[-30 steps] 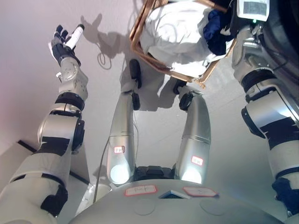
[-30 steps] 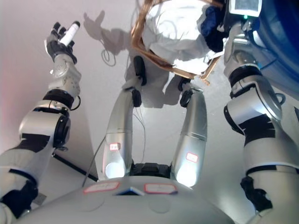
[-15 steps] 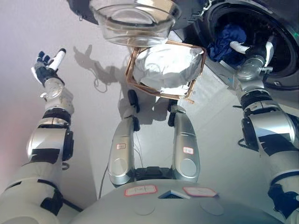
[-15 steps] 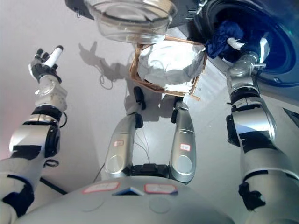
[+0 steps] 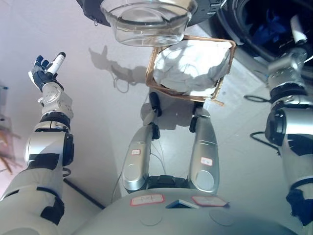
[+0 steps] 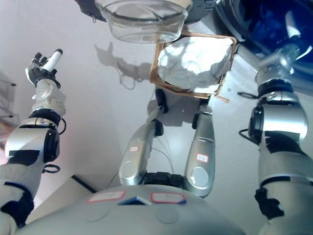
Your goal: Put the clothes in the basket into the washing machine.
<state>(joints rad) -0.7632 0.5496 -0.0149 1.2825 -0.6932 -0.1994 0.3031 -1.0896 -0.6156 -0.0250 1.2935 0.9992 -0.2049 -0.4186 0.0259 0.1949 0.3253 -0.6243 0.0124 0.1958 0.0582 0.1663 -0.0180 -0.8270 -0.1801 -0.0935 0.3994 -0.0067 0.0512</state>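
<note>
A wooden-framed basket (image 5: pixel 152 73) stands on the floor ahead of me, and white cloth (image 5: pixel 193 68) fills it. Behind it to the right is the washing machine's dark round opening (image 5: pixel 235 22). A dark blue garment (image 5: pixel 268 30) lies inside the drum. My right arm reaches up into that opening, and the right hand (image 5: pixel 296 28) is beside the blue garment with only a white finger showing. Off to the left my left hand (image 5: pixel 46 73) is raised over the floor, open and holding nothing.
The washer's round glass door (image 5: pixel 146 22) hangs open at the top centre, just left of and above the basket. Pale floor spreads between my left hand and the basket.
My right hand went from the basket's right end up into the drum, and the blue garment went with it. The camera has swung, so the whole scene shifted. The left hand stays raised.
</note>
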